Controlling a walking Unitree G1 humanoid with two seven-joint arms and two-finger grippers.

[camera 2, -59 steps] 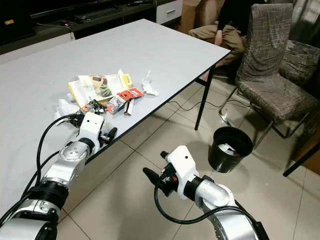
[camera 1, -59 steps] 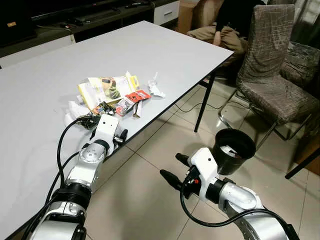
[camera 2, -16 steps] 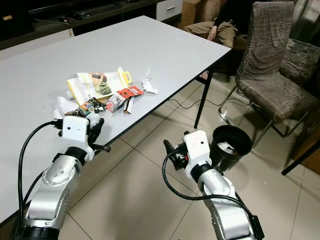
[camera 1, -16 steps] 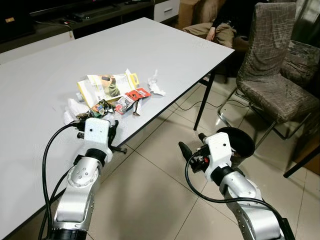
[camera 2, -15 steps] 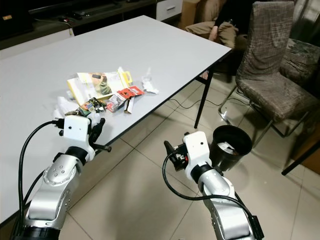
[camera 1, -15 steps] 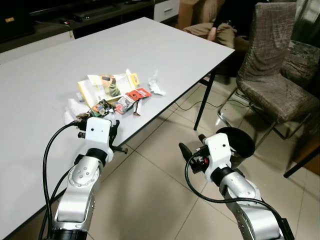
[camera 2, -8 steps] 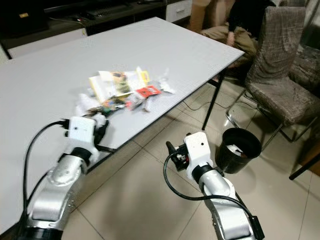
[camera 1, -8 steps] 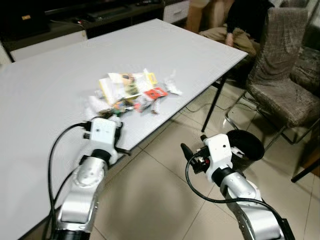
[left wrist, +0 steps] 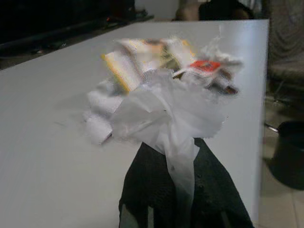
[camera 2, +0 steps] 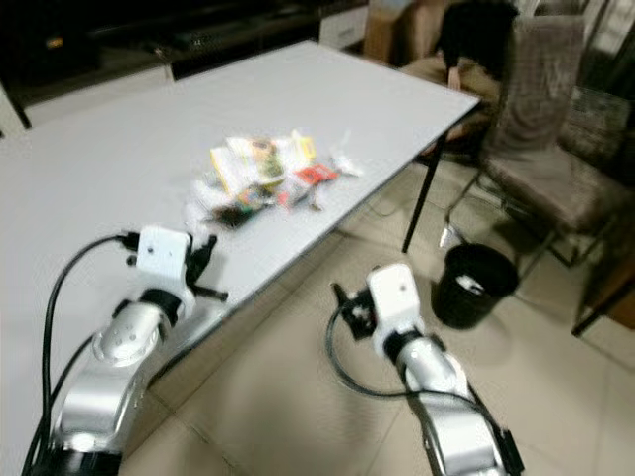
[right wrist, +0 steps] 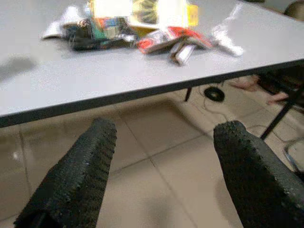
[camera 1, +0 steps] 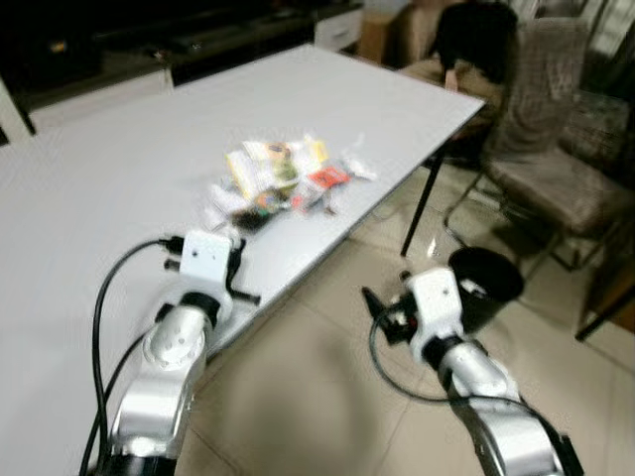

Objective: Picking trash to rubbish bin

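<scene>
Gripping a crumpled white plastic wrapper (left wrist: pixel 166 118) between its closed fingers, the left pincer (camera 1: pixel 236 266) now sits near the table's front edge, drawn back from the trash pile (camera 1: pixel 283 178) it was touching a few seconds ago; that suggests one piece is picked and the carry to the bin is the step ahead. The right pincer (right wrist: pixel 164 166) is held out beside the table edge with its fingers spread wide and nothing between them. The rest of the litter, yellow packets, a red wrapper and scraps of clear film, lies in a loose heap close to the edge of the grey table (camera 1: pixel 99 178). The black rubbish bin (camera 2: pixel 478 283) stands on the tiled floor (camera 2: pixel 298 397) beside the table leg, apparently with a pale scrap already inside, though blur makes that uncertain. Patterned chairs (camera 1: pixel 556 119) stand beyond it, where a person (camera 1: pixel 474 40) sits, and dark cabinets line the far wall.
</scene>
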